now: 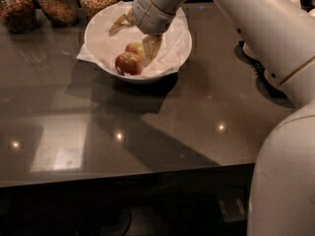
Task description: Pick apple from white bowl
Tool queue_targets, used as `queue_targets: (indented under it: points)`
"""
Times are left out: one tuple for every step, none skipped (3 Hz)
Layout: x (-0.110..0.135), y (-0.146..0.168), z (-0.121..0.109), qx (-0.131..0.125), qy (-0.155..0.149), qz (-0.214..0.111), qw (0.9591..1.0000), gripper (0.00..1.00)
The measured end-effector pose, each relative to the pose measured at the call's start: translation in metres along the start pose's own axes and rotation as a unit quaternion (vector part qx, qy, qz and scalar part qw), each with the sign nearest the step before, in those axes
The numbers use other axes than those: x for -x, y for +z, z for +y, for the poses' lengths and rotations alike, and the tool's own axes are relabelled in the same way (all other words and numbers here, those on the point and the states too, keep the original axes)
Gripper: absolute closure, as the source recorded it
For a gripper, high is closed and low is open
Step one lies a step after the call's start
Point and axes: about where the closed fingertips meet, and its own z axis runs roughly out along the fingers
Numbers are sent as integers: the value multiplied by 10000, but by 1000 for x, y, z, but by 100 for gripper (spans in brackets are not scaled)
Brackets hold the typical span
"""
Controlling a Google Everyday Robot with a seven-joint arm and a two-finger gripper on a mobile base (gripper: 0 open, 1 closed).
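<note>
The white bowl (173, 53), lined with crinkled white paper, stands at the back of the dark table. The deep red apple (128, 63) lies in its front part. A paler yellowish apple (136, 48) lies just behind it. My gripper (133, 41) reaches down into the bowl from the upper right and is open. One finger (120, 22) points at the bowl's back left, away from the apples. The other finger (153, 45) hangs right beside the paler apple and close to the red apple's right side. Nothing is held.
Three glass jars of grains and nuts (58, 3) stand at the table's back left, close behind the bowl. My white arm (266, 28) crosses the upper right. White objects (275, 77) sit at the right edge. The table's front edge (123, 176) is near.
</note>
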Motion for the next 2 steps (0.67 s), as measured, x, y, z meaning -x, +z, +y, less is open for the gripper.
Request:
queue_targets:
  points:
    - [0,11,2,-19,-85,8,10000,29]
    - [0,21,3,4,-160,-2,9999,30]
